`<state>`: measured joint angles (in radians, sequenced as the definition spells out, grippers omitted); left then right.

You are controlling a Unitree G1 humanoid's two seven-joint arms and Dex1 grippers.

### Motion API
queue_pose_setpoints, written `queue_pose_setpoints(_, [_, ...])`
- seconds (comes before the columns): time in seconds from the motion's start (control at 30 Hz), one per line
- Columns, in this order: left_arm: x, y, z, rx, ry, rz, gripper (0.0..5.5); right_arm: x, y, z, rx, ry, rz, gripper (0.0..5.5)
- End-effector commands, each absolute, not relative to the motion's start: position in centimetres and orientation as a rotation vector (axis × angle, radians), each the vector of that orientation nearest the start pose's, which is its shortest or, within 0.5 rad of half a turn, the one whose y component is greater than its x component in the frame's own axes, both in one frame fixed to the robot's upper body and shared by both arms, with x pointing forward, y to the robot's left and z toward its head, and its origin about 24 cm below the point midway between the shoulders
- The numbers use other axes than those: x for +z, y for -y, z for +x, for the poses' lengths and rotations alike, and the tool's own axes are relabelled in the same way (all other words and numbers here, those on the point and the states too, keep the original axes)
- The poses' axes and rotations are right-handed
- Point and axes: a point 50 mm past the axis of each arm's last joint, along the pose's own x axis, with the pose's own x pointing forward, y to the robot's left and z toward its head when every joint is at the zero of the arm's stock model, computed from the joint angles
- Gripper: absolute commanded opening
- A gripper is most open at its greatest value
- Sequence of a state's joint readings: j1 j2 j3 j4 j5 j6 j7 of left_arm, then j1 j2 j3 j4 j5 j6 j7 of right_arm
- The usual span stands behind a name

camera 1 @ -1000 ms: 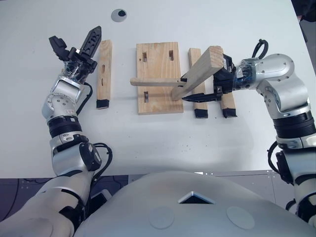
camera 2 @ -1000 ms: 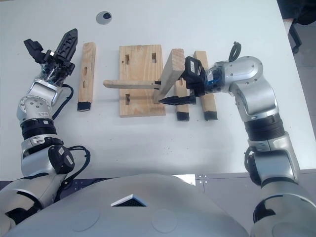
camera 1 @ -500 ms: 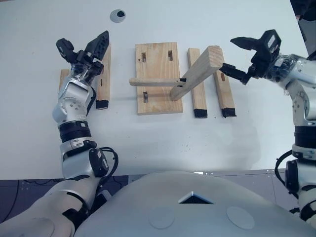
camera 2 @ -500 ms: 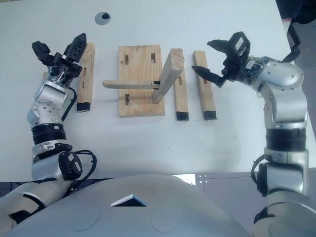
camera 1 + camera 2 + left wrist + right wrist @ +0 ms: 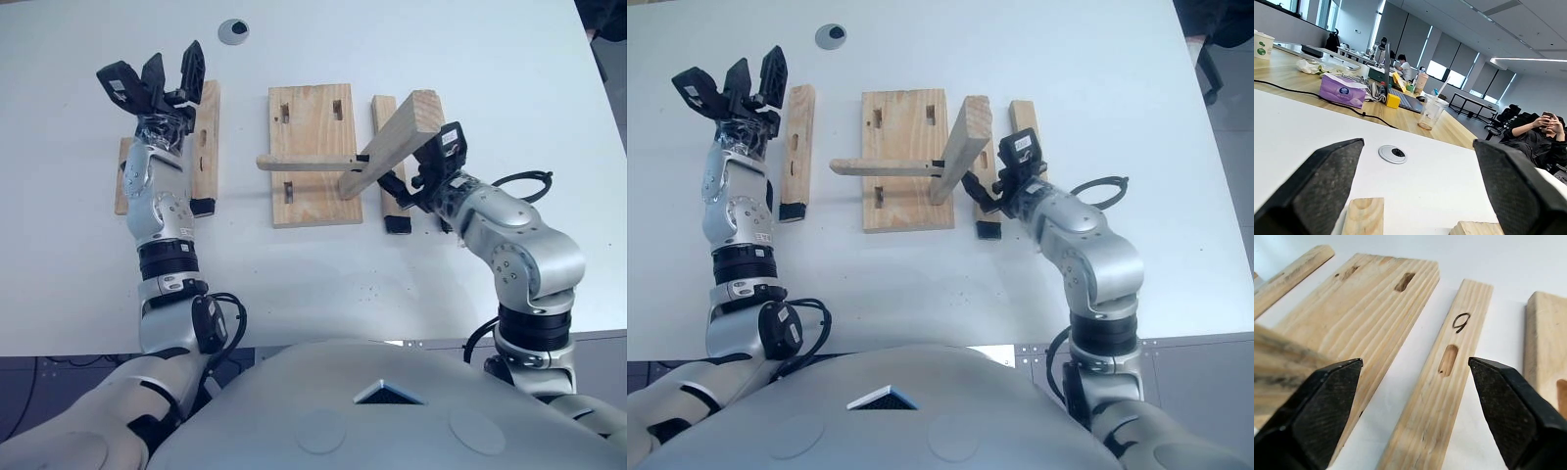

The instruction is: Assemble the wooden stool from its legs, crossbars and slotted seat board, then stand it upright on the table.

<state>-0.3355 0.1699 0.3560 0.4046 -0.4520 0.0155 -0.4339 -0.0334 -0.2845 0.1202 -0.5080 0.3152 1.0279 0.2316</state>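
Pale, grainy pine is spread out on the white table [image 5: 490, 59]. The seat board [image 5: 313, 147], a flat rectangle with small cut slots, lies in the middle. A thick leaning leg [image 5: 397, 137] rises tilted over the board's right edge. A thin crossbar [image 5: 304, 163] is plugged into it and runs left across the board.

Off to the left lies a flat leg [image 5: 207, 137], black cap on its near end. The left gripper [image 5: 157, 76] hangs over that leg's far end, fingers spread wide, holding nothing. The right gripper [image 5: 419, 174] sits low, just right of the leaning leg, and it too is spread and empty.

Its wrist camera brings the detail in close. A marked leg [image 5: 1447, 377], with an oval slot and a handwritten figure, lies between the dark, rough pads [image 5: 1322, 406] and touches neither. The left wrist camera looks out along the table to a round grommet [image 5: 1392, 153].

Half a second ago the right gripper was raised out to the right. Now it's down by the wood. The leaning leg and crossbar haven't budged.
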Motion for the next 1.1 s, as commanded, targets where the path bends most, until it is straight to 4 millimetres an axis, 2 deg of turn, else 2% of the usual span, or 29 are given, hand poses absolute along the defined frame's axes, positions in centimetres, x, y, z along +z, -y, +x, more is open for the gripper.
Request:
queue_pose_setpoints(0.03, [6.3, -23.0, 31.2, -0.133, 0.087, -0.373, 4.11, 5.1, 13.2, 21.8, 0.463, -0.616, -0.046, 3.99])
queue_pose_setpoints(0.2, [6.2, -22.9, 31.3, -0.141, 0.073, -0.375, 4.11, 3.6, 13.2, 21.5, 0.403, -0.666, -0.077, 3.99])
queue_pose_setpoints(0.33, [6.0, -22.7, 31.3, -0.150, 0.066, -0.376, 4.11, 2.8, 13.4, 21.3, 0.380, -0.696, -0.103, 3.38])
queue_pose_setpoints(0.6, [5.6, -22.1, 31.0, -0.153, 0.070, -0.376, 4.11, 2.7, 14.4, 21.6, 0.371, -0.715, -0.163, 2.10])
queue_pose_setpoints(0.73, [6.2, -22.6, 31.1, -0.129, 0.098, -0.387, 4.11, 3.2, 14.4, 22.3, 0.350, -0.684, -0.117, 2.03])
queue_pose_setpoints(0.9, [8.6, -23.3, 32.3, -0.165, 0.147, -0.406, 4.11, 7.5, 14.1, 25.3, 0.317, -0.462, 0.117, 2.03])
queue_pose_setpoints(1.03, [13.3, -21.1, 34.1, -0.400, 0.230, -0.418, 4.11, 12.9, 14.7, 28.8, 0.465, -0.160, 0.167, 2.03])
queue_pose_setpoints(1.1, [17.3, -19.1, 34.7, -0.623, 0.356, -0.480, 4.11, 15.7, 15.4, 30.9, 0.617, -0.008, 0.148, 2.03])
